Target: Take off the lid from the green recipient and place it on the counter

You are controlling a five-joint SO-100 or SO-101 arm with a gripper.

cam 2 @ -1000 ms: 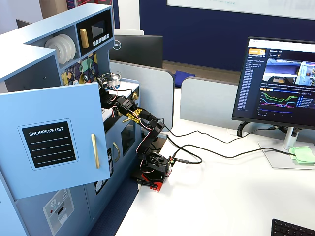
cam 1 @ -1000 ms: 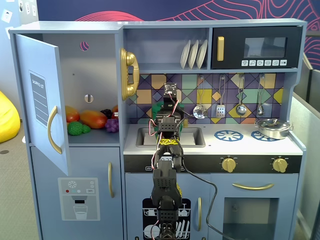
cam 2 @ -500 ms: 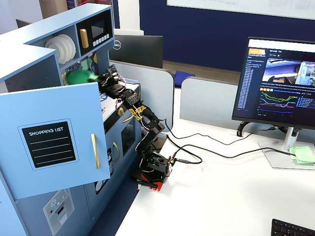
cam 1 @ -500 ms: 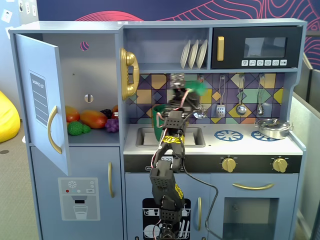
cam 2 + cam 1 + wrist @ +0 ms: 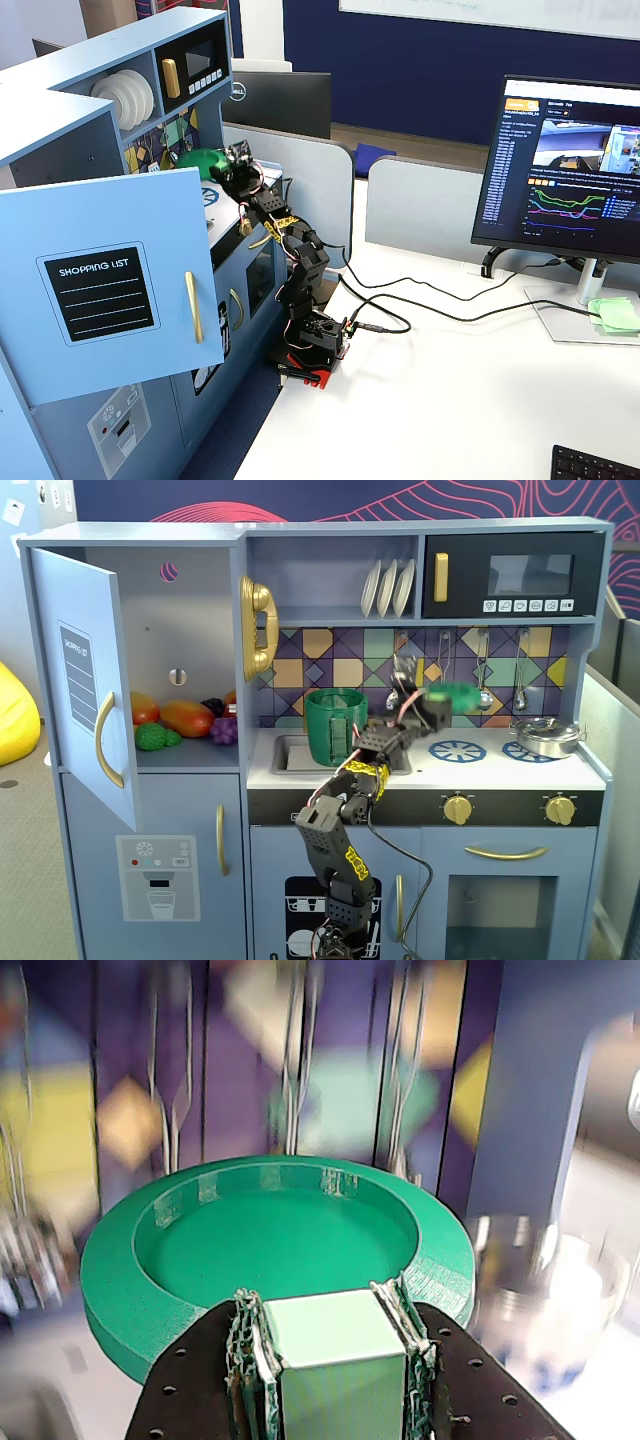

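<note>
My gripper [image 5: 330, 1325] is shut on the blocky green knob [image 5: 330, 1335] of the lid [image 5: 270, 1235], a flat round green disc that I hold tilted in the air. In a fixed view the lid [image 5: 460, 694] hangs blurred above the white counter [image 5: 480, 771], over the blue burner rings and right of the green recipient [image 5: 335, 726]. The recipient stands open in the sink recess at the counter's left. The lid also shows in a fixed view [image 5: 200, 162] beside the kitchen's open door, with my gripper [image 5: 228, 170] at its right.
A shallow silver pan [image 5: 546, 736] sits on the right burner ring, also blurred at the right of the wrist view [image 5: 545, 1280]. Utensils hang on the tiled back wall [image 5: 484, 670]. The fridge door [image 5: 85, 680] stands open at the left.
</note>
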